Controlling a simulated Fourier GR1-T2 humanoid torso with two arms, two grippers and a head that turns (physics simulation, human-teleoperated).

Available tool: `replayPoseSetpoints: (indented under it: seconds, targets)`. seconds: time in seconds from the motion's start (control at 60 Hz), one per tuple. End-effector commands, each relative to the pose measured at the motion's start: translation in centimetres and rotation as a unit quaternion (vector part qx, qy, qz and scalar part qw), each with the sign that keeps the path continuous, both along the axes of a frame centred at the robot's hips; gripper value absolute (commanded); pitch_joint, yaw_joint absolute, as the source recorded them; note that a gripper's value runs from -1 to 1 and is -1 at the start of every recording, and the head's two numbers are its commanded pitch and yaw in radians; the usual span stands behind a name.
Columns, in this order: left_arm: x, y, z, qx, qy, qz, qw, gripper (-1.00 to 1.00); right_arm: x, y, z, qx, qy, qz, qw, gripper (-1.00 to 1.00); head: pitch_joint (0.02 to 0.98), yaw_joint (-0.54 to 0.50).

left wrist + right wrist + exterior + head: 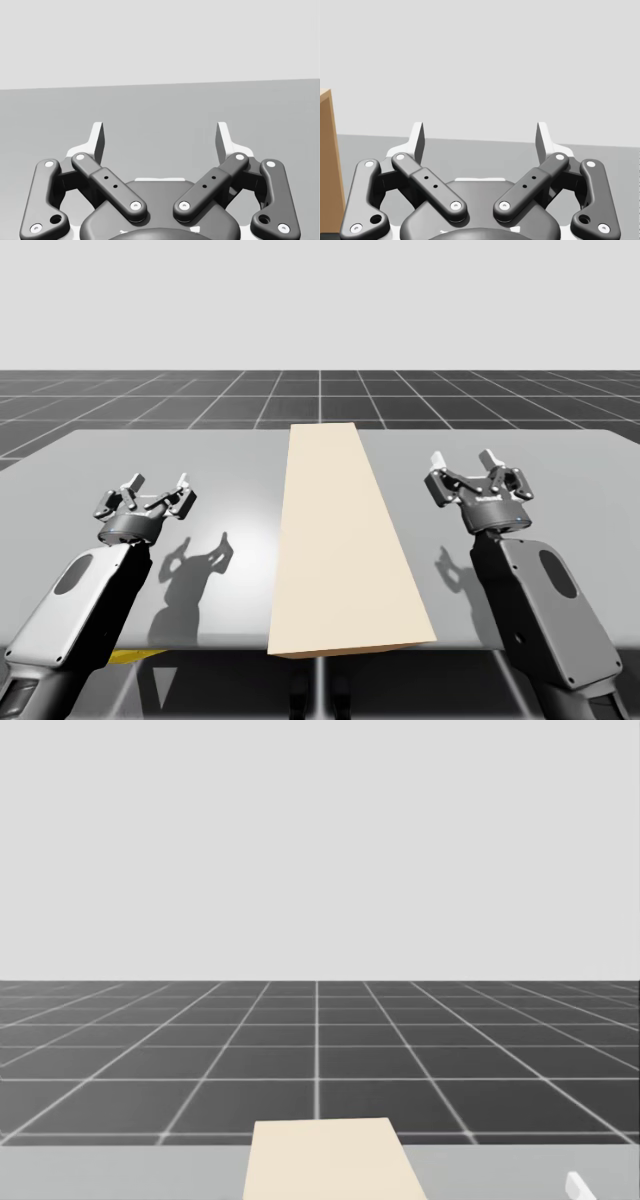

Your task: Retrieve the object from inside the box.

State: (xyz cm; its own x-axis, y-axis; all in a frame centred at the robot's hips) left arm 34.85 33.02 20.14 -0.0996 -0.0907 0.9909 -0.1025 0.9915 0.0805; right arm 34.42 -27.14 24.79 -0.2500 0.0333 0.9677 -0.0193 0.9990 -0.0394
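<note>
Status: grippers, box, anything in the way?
Left gripper open, empty. Right gripper open, empty. Tan box between them, top closed, contents hidden. No obstacle seen.

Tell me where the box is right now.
In the high view the tan box lies along the middle of the grey table, between my left tool and my right tool, touching neither.

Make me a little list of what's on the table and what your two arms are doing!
box: long pale beige box, lying along the middle of the flat grey table, top looks shut
inside the box: hidden
left arm's fingers: open, holding nothing, left of the box, not touching it
right arm's fingers: open, holding nothing, right of the box, not touching it
</note>
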Motion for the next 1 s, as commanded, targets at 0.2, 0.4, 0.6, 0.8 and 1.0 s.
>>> replayPoseSetpoints:
  seconds: [0.2,0.4,0.6,0.8,1.0]
  targets:
    - [0.4,0.3,-0.7,-0.007,0.060,-0.019,0.9980,-1.00,0.5,1.0,-1.6,-0.030,0.083,0.049,0.9949,-1.00,0.097,-0.01]
    - [0.5,-1.2,-2.9,0.050,0.157,-0.093,0.9818,-1.00,0.4,2.7,-5.1,-0.082,0.163,0.146,0.9723,-1.00,0.095,-0.01]
    - [-1.2,-4.9,-4.0,0.120,0.159,-0.218,0.9555,-1.00,-1.1,6.0,-7.2,-0.133,0.185,0.245,0.9424,-1.00,0.096,-0.02]
    - [-2.8,-7.1,-4.2,0.152,0.139,-0.296,0.9327,-1.00,-2.8,8.6,-7.7,-0.144,0.181,0.324,0.9171,-1.00,0.097,-0.02]
    - [-3.6,-8.6,-4.6,0.169,0.134,-0.334,0.9175,-1.00,-4.1,10.1,-8.3,-0.124,0.188,0.385,0.8952,-1.00,0.097,-0.02]
